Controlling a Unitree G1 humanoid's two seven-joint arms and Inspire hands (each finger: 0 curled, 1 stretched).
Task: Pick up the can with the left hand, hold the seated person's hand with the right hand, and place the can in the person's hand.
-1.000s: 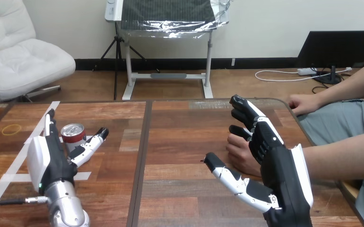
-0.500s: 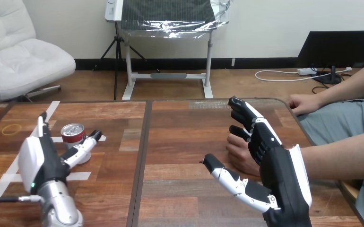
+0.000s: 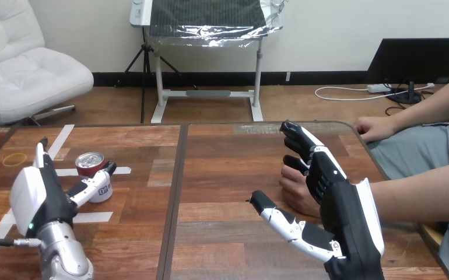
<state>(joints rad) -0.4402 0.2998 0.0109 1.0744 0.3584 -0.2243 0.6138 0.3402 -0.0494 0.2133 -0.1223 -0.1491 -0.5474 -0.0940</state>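
Note:
A red and silver can (image 3: 90,161) stands upright on the wooden table (image 3: 222,157) at the left. My left hand (image 3: 38,195) is just left of it and open, with straight fingers (image 3: 40,153) pointing away from me. Its thumb (image 3: 94,184) crosses the front of the can's lower part. My right hand (image 3: 341,204) is open at the right, edge-on with its white back to the right. The person's hand (image 3: 297,188) rests on the table between its thumb (image 3: 280,220) and fingers (image 3: 304,146), close to the palm. Nothing curls round it.
The person's other hand (image 3: 375,127) rests at the table's far right edge. A yellow rubber band (image 3: 14,158) lies at the far left. White tape strips (image 3: 56,143) mark the table around the can. A dark seam (image 3: 175,192) runs down the table's middle.
My left hand has slid to the left and slightly nearer me, so the can now stands beside its thumb instead of deep between thumb and fingers. The can, right hand and person's hand have stayed put.

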